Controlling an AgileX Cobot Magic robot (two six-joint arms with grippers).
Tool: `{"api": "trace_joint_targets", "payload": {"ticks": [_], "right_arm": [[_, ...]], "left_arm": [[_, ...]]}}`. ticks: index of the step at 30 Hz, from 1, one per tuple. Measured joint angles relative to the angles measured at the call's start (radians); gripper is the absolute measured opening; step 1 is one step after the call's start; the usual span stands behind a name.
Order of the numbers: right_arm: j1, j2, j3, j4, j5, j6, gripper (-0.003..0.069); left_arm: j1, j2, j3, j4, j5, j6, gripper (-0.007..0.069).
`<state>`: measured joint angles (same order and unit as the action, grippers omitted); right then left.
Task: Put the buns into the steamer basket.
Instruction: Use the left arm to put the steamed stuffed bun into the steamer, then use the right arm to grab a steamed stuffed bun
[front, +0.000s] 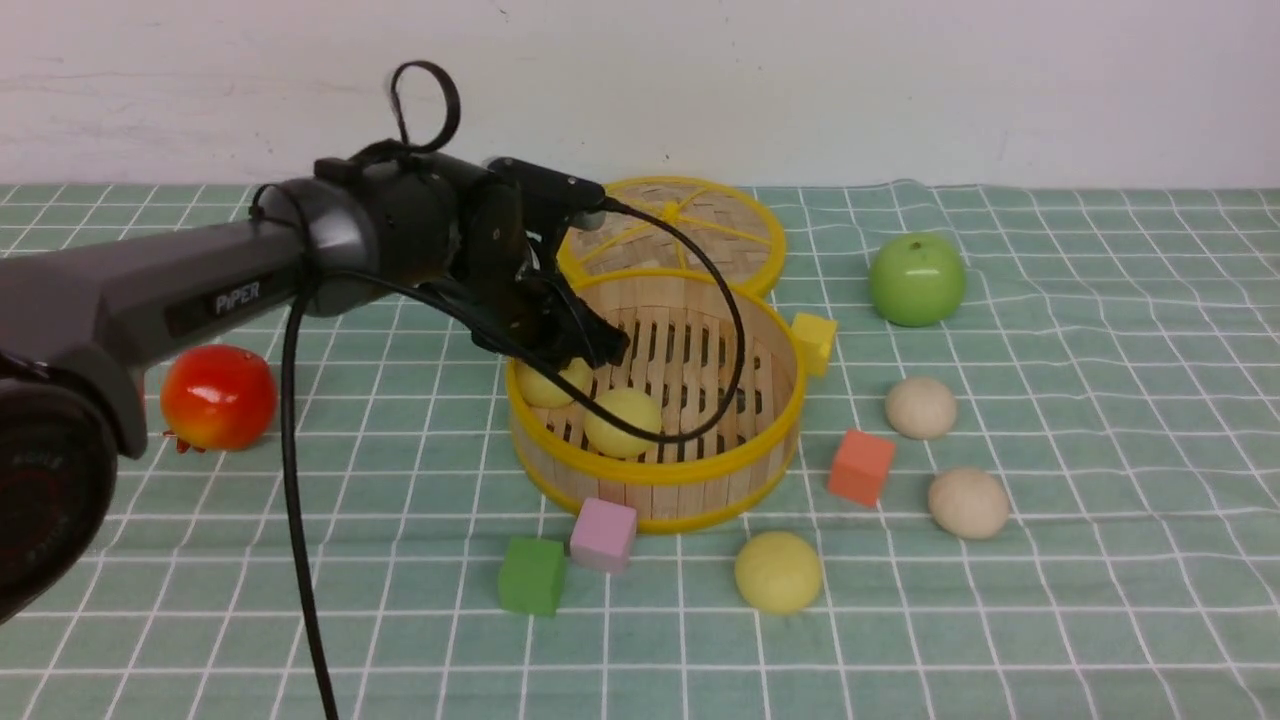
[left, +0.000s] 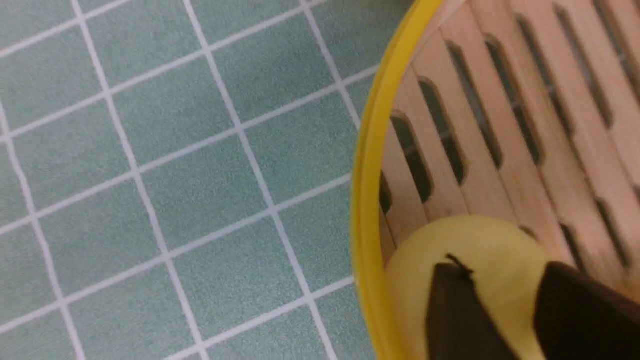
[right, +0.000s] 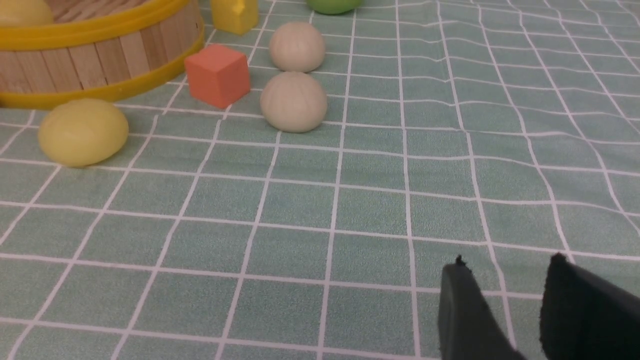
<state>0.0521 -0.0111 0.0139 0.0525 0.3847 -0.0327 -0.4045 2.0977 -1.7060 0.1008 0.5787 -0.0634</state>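
The steamer basket (front: 700, 480) stands mid-table and holds two pale yellow buns, one at its front (front: 622, 420) and one by its left wall (front: 548, 388). My left gripper (front: 595, 350) hovers over that left bun. In the left wrist view it (left: 502, 267) is open, and the bun (left: 475, 240) lies on the slats beside the yellow rim (left: 367, 200), showing between the fingers. On the cloth lie a yellow bun (front: 778, 571) and two beige buns (front: 920, 407) (front: 968, 502). My right gripper (right: 507, 260) is open over bare cloth, well short of the nearer beige bun (right: 293, 101).
The woven lid (front: 700, 225) leans behind the basket. A green apple (front: 916, 279) sits at the back right and a red fruit (front: 218, 397) at the left. Yellow (front: 815, 340), orange (front: 861, 467), pink (front: 603, 534) and green (front: 532, 575) cubes ring the basket. The left arm's cable droops across it.
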Motion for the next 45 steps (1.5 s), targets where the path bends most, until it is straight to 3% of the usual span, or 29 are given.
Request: {"api": "trace_joint_targets", "payload": {"ticks": [3, 8, 15, 27, 29, 34, 45], "right_arm": [[0.000, 0.000, 0.000, 0.000, 0.000, 0.000, 0.0240], [0.000, 0.000, 0.000, 0.000, 0.000, 0.000, 0.0240], [0.000, 0.000, 0.000, 0.000, 0.000, 0.000, 0.0240], [0.000, 0.000, 0.000, 0.000, 0.000, 0.000, 0.0240], [0.000, 0.000, 0.000, 0.000, 0.000, 0.000, 0.0240], [0.000, 0.000, 0.000, -0.001, 0.000, 0.000, 0.0240], [0.000, 0.000, 0.000, 0.000, 0.000, 0.000, 0.0240]], "left_arm": [[-0.038, -0.063, 0.000, -0.010, 0.017, 0.000, 0.0351], [-0.157, -0.168, -0.008, -0.018, 0.066, 0.002, 0.0376], [-0.292, -0.125, -0.012, -0.136, 0.325, 0.007, 0.0247], [-0.308, -0.088, -0.009, -0.188, 0.375, 0.027, 0.0224], [-0.308, -0.170, 0.013, -0.187, 0.409, 0.018, 0.0149], [-0.308, -0.411, 0.190, -0.161, 0.338, -0.031, -0.0014], [-0.308, -1.078, 0.776, -0.184, -0.072, -0.105, -0.0014]]}}
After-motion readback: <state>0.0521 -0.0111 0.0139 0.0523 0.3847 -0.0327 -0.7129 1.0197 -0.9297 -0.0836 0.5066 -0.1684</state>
